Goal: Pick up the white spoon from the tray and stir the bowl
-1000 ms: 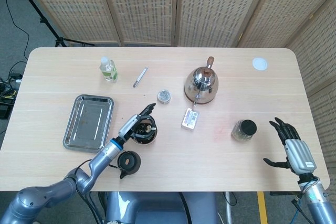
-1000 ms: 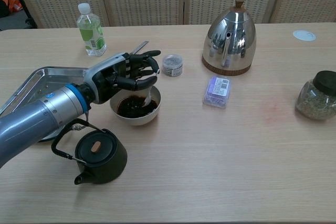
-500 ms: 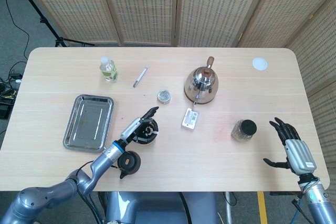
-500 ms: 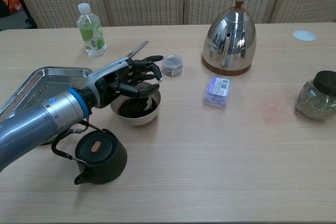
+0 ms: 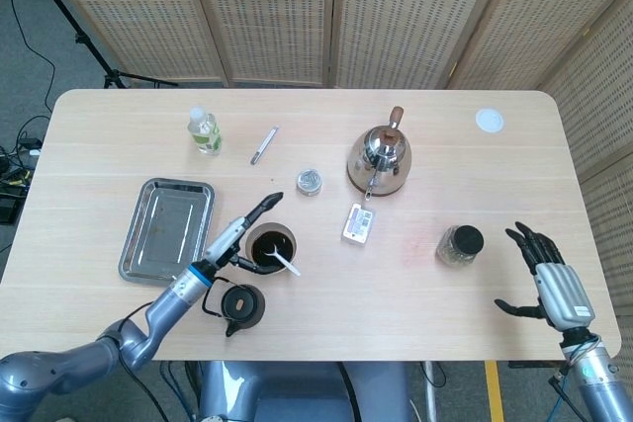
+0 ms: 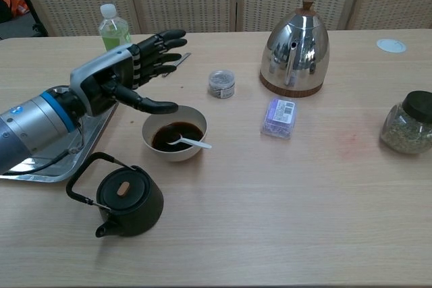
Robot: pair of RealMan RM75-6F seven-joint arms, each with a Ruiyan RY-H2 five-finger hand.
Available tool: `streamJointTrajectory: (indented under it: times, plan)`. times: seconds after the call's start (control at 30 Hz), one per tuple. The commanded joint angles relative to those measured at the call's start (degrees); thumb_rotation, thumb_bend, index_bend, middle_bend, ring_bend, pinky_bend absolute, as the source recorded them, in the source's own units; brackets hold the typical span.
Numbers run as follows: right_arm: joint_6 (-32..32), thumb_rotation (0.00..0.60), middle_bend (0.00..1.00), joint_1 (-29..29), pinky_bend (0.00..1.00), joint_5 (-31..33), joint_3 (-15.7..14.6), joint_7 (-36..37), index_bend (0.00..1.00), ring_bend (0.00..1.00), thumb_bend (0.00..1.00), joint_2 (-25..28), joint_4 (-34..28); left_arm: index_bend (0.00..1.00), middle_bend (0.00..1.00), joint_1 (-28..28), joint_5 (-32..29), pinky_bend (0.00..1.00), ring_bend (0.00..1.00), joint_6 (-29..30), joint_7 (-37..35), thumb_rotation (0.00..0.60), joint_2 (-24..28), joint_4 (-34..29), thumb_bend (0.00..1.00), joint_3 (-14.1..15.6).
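The white bowl [image 5: 270, 248] [image 6: 174, 137] holds dark liquid, and the white spoon [image 5: 285, 263] [image 6: 191, 142] lies in it with its handle resting over the right rim. My left hand [image 5: 234, 234] [image 6: 126, 74] hovers above and to the left of the bowl, fingers spread, holding nothing. The steel tray [image 5: 168, 229] [image 6: 40, 166] lies left of the bowl. My right hand [image 5: 547, 280] hovers open near the table's right front corner, far from the bowl, seen only in the head view.
A black teapot [image 6: 123, 199] stands just in front of the bowl. Behind are a small tin [image 6: 221, 83], a steel kettle [image 6: 299, 48], a green bottle [image 6: 114, 34] and a pen [image 5: 263, 144]. A purple packet [image 6: 279, 115] and a glass jar [image 6: 408, 123] sit to the right.
My left hand has let go of the spoon and drawn back up and to the left, opening its fingers. The spoon now lies in the bowl. The right hand has not moved.
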Motion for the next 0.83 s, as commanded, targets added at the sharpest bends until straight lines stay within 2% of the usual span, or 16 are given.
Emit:
streamJointTrajectory:
  times: [0.03,0.2,0.3,0.33,0.4,0.47,0.6,0.83]
  plan:
    - [0.2,0.6,0.0,0.0,0.0,-0.3,-0.1,-0.1,0.0,0.0,0.0,0.0,-0.2,0.0,0.0,3.1,0.3,0.0,0.0,3.4,9.1,0.6,6.3,-5.7,0.0,0.6]
    - [0.6,0.6,0.0,-0.2,0.0,-0.8,-0.3,-0.7,0.0,0.0,0.0,0.0,-0.4,0.0,0.0,7.2,-2.3,0.0,0.0,4.7,24.1,0.6,13.9,-13.0,0.0,1.3]
    - [0.8,0.6,0.0,-0.2,0.0,-1.1,-0.5,-1.3,0.0,0.0,0.0,-0.2,-0.6,0.0,0.0,11.0,-6.1,0.0,0.0,6.0,37.6,0.6,18.9,-18.5,0.0,1.2]
    - [1.3,0.6,0.0,-0.3,0.0,-1.4,-0.5,-1.7,0.0,0.0,0.0,-0.2,-0.7,0.0,0.0,13.6,-8.4,0.0,0.0,7.3,45.3,0.6,21.0,-20.2,0.03,1.6]
    - [1.7,0.6,0.0,-0.5,0.0,-1.5,-0.5,-2.0,0.0,0.0,0.0,-0.3,-0.8,0.0,0.0,15.2,-10.7,0.0,0.0,7.0,50.3,0.6,23.0,-23.8,0.1,1.8]
    - [2.1,0.6,0.0,-0.6,0.0,-1.6,-0.5,-2.3,0.0,0.0,0.0,-0.2,-0.9,0.0,0.0,16.6,-12.8,0.0,0.0,6.2,54.3,0.6,25.4,-26.7,0.13,2.5]
    - [3.0,0.6,0.0,-1.0,0.0,-1.8,-0.4,-3.2,0.0,0.0,0.0,-0.2,-1.1,0.0,0.0,19.5,-15.5,0.0,0.0,6.8,60.3,0.6,28.2,-29.5,0.13,3.5]
    - [6.8,0.6,0.0,-2.1,0.0,-2.3,0.6,-5.3,0.0,0.0,0.0,-1.3,-0.6,0.0,0.0,25.3,-13.7,0.0,0.0,12.3,61.8,0.6,29.4,-29.4,0.03,5.4]
